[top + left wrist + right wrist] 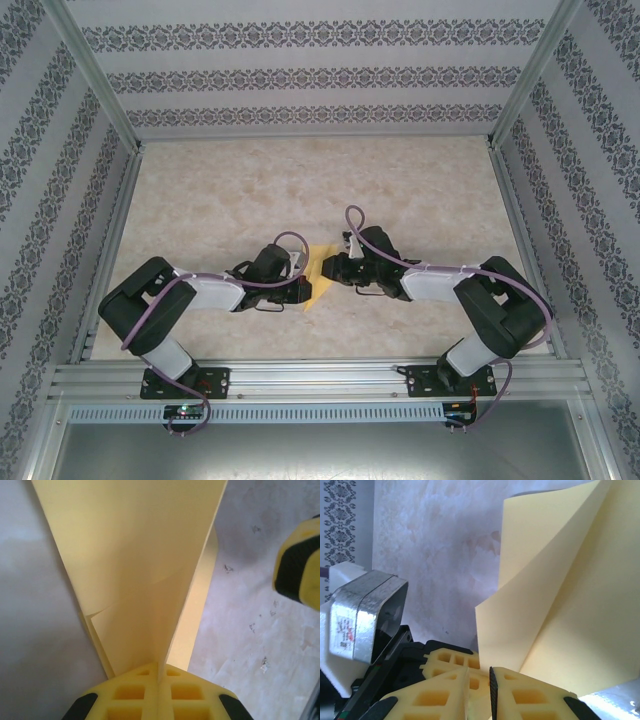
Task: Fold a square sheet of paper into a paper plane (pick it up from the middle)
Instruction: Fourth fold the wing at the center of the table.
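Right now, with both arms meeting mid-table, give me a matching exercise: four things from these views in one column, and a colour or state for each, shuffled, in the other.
Things:
1. left gripper
2. paper sheet
3. table
4. enclosure walls

Descriptions:
A. beige, marbled
B. shut on a thin yellow edge
C. pale with dark ornamental bands
D. pale yellow, creased, partly folded

Pairs: 1-B; 2-D; 3-A; 4-C

Marbled beige table (400,180) inside floral-striped walls (300,75).
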Motion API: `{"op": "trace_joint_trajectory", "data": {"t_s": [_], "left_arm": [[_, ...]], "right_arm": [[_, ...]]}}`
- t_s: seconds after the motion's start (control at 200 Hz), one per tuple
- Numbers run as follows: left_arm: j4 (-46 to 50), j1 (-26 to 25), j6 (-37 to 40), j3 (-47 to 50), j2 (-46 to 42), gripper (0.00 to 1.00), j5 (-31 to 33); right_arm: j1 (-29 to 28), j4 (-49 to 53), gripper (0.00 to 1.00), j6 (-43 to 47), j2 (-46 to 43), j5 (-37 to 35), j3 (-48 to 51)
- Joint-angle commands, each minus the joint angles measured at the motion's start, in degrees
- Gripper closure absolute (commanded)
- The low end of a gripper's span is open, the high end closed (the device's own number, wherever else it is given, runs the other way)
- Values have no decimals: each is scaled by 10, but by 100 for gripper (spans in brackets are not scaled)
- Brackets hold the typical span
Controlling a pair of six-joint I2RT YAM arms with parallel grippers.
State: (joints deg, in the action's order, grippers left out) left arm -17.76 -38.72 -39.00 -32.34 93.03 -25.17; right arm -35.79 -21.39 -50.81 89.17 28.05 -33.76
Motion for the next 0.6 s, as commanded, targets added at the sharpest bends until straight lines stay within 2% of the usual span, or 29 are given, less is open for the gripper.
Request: {"op": "trace_joint_trajectory", "data": {"t_s": [0.0,0.3,0.594], "left_arm": [[-25,14,-23,15,11,97,-29],[-84,47,-74,64,-1,97,-56],[-84,63,-111,76,8,97,-59]], "right_arm": [[-6,10,80,11,3,-7,-15],[-7,30,81,26,59,2,-74],[-19,12,81,21,110,37,-111]]}}
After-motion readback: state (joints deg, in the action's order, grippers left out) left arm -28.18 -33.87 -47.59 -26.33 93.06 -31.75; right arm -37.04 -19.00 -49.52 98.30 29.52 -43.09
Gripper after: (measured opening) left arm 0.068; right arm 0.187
